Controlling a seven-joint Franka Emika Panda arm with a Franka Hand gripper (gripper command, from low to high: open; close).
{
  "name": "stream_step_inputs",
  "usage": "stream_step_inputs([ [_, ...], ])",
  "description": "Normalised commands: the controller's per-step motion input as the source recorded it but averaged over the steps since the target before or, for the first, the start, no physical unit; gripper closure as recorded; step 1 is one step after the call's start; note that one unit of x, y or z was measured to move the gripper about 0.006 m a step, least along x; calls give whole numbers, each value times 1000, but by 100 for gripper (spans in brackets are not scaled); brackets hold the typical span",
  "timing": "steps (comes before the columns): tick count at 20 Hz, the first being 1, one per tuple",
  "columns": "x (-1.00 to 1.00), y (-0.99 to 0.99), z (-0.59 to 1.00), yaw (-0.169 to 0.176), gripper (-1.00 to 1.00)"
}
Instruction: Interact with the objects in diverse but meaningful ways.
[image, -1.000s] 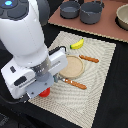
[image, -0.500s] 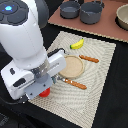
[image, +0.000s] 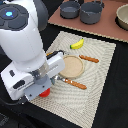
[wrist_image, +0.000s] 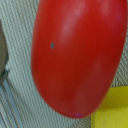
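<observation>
Down at the near corner of the woven placemat (image: 95, 75), on the exterior view's left, the big white arm (image: 25, 45) hangs low over the tomato (image: 45, 92), of which only a small red sliver peeks out from under the wrist housing in that view. Seen from the wrist camera, the tomato (wrist_image: 77, 55) fills almost the whole picture, glossy red with one small dark speck on its skin, lying on the mat's ribbed weave. A corner of the yellow block (wrist_image: 112, 107) sits just beside it and seems to touch its rounded end. Grey fork tines (wrist_image: 10, 107) show at the picture's edge, along with the curved rim of something dark that cannot be made out. The gripper itself is mostly hidden under the arm in the exterior view and mostly out of frame in the wrist view, but the jaws are spread wide. Further in on the mat, a round tan plate (image: 72, 66) lies near the middle, with an orange-handled utensil (image: 75, 83) along its near side and a second one (image: 89, 59) at its far side. The banana (image: 77, 44) lies toward the mat's far edge. Beyond the mat, two dark grey pots (image: 80, 10) stand on a reddish-brown board (image: 107, 30).
</observation>
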Motion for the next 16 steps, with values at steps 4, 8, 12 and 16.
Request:
stream_step_inputs([
  [4,0,-47,-82,0,-100],
  [8,0,-47,-49,0,100],
  [12,0,-59,-64,0,100],
  [16,12,-61,-6,0,100],
])
